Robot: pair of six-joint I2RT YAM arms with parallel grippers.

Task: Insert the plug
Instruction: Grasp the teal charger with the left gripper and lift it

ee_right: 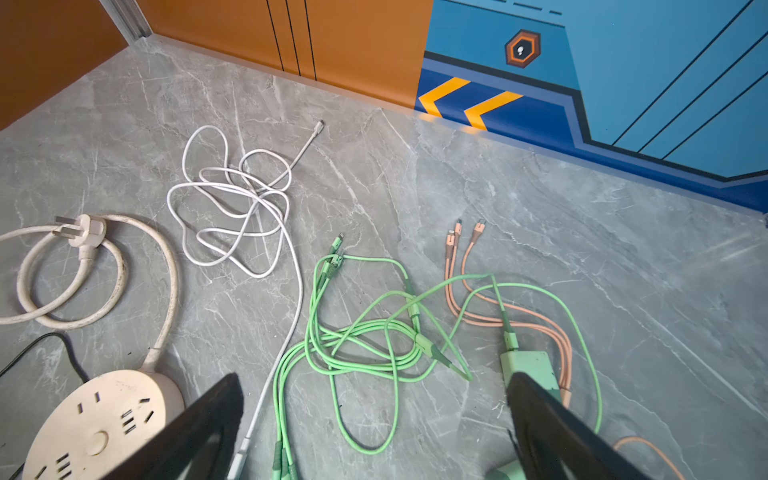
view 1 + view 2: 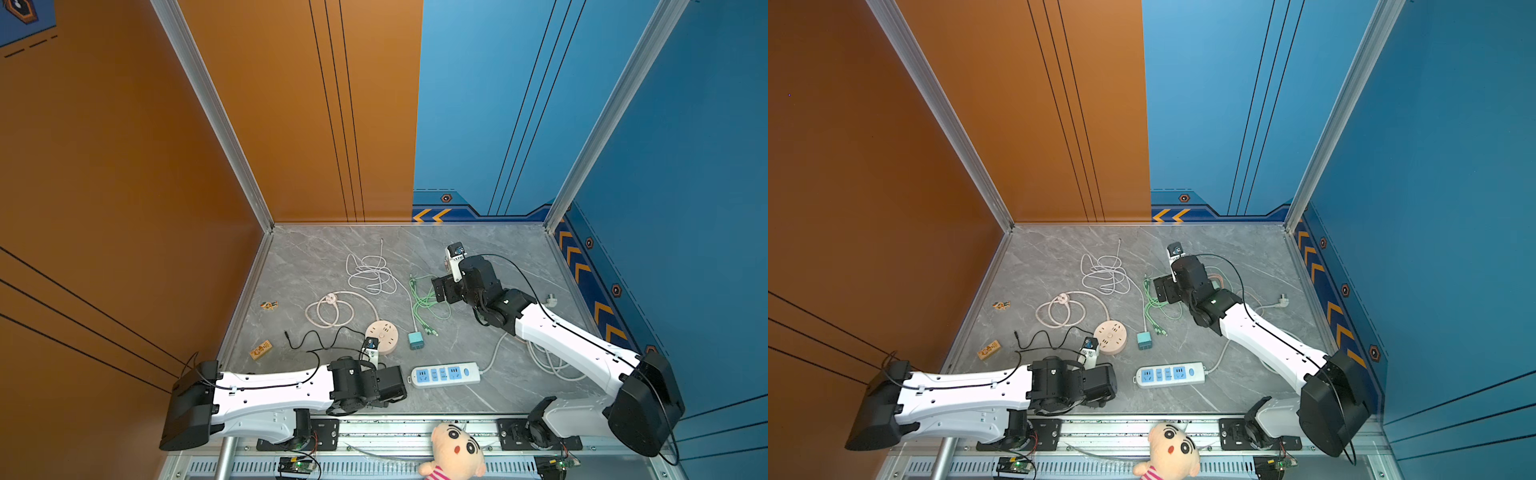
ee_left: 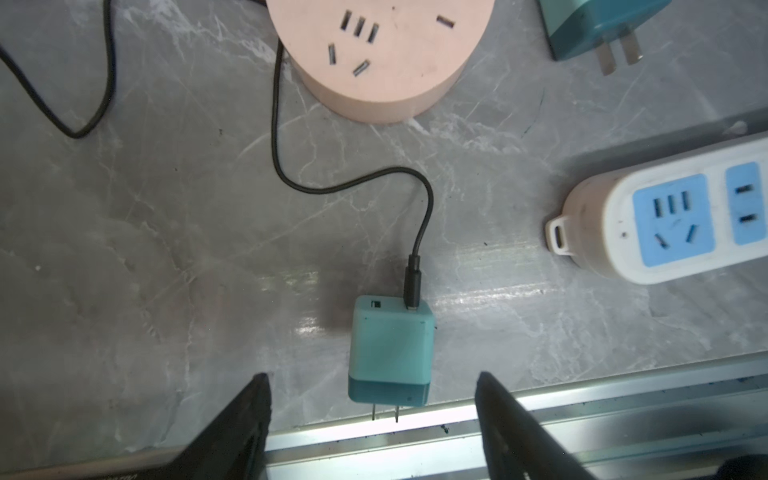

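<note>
A teal plug [image 3: 390,353] with a black cable [image 3: 291,178] lies flat at the table's front edge, its two prongs pointing at the metal rail. My left gripper [image 3: 372,376] is open, one finger on each side of the plug, neither touching it. In both top views the left gripper [image 2: 390,386] [image 2: 1100,384] hides the plug. A round pink socket [image 3: 382,54] [image 2: 382,336] sits just beyond it, and a white and blue power strip [image 3: 673,220] [image 2: 445,374] lies to its right. My right gripper [image 1: 374,378] [image 2: 440,291] hangs open and empty over green cables [image 1: 365,345].
A second teal charger [image 3: 598,25] [image 2: 415,340] lies beside the pink socket. A tangled white cable [image 2: 372,274], orange cables [image 1: 461,291] and a mint charger [image 1: 528,370] lie farther back. The metal rail [image 3: 540,415] runs along the table's front edge. Small wooden pieces [image 2: 261,349] lie at the left.
</note>
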